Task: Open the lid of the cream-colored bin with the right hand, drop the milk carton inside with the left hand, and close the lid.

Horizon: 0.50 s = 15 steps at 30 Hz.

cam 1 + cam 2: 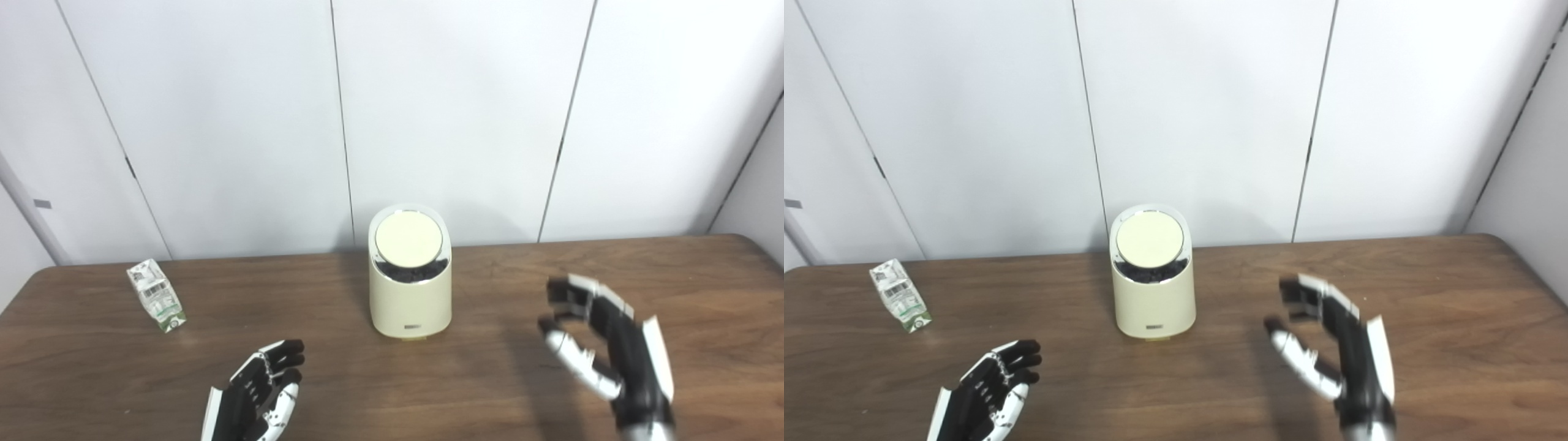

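Our left hand (257, 392), cut off at the bottom edge, and right hand (603, 343) are released. Cream bin (409, 288) lid (408, 239) closed; milk carton (155, 295) lies at nine o'clock.

Closed cream bin (410, 288); toppled carton (155, 295)
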### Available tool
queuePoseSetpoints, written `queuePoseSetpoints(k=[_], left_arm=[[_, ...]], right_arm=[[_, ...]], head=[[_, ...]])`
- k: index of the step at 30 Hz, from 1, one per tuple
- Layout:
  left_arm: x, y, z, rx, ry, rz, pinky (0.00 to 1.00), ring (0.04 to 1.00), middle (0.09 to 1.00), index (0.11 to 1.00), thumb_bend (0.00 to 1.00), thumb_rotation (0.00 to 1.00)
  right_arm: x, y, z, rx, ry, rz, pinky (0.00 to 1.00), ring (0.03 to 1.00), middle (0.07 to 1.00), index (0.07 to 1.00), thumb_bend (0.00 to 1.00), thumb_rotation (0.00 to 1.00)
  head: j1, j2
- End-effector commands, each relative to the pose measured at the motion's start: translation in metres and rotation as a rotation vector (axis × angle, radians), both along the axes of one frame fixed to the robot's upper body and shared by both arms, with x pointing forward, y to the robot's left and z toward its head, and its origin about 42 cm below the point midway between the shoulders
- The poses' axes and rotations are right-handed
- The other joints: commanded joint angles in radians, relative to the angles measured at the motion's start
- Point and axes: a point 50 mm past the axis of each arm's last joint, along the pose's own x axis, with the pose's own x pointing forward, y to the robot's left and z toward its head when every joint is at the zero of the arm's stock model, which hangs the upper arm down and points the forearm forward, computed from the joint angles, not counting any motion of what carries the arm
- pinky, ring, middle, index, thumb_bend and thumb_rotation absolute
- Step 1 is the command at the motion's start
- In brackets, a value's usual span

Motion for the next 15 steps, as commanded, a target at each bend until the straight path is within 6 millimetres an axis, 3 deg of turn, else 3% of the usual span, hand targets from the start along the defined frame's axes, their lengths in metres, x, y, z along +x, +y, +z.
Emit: queuePoseSetpoints(k=[1, 5, 7, 10, 15], left_arm=[[0.007, -0.004, 0.006, 0.003, -0.064, -0.005, 0.66, 0.737, 0.759, 0.734, 0.22, 0.25], [0.009, -0.006, 0.004, 0.018, -0.055, -0.005, 0.66, 0.735, 0.755, 0.734, 0.22, 0.26], [0.010, -0.006, 0.003, 0.012, -0.058, -0.007, 0.65, 0.733, 0.753, 0.733, 0.21, 0.25], [0.012, -0.007, 0.001, 0.007, -0.060, -0.006, 0.65, 0.731, 0.753, 0.732, 0.20, 0.19], [0.011, -0.009, 0.000, 0.016, -0.057, 0.000, 0.65, 0.732, 0.752, 0.730, 0.21, 0.22]], right_arm=[[0.012, 0.004, 0.031, -0.026, -0.093, 0.028, 0.65, 0.755, 0.776, 0.757, 0.45, 0.48], [0.042, 0.011, 0.053, -0.120, -0.106, 0.005, 0.68, 0.780, 0.794, 0.779, 0.54, 0.50], [0.057, 0.018, 0.059, -0.196, -0.085, -0.011, 0.59, 0.731, 0.811, 0.801, 0.59, 0.52], [0.076, 0.030, 0.067, -0.299, -0.046, -0.023, 0.70, 0.829, 0.888, 0.890, 0.66, 0.54], [0.106, 0.050, 0.079, -0.416, -0.019, -0.047, 0.75, 0.883, 0.937, 0.918, 0.73, 0.51]], head=[[0.000, -0.002], [-0.003, -0.013], [-0.011, -0.021], [-0.013, -0.024], [-0.011, -0.026]])
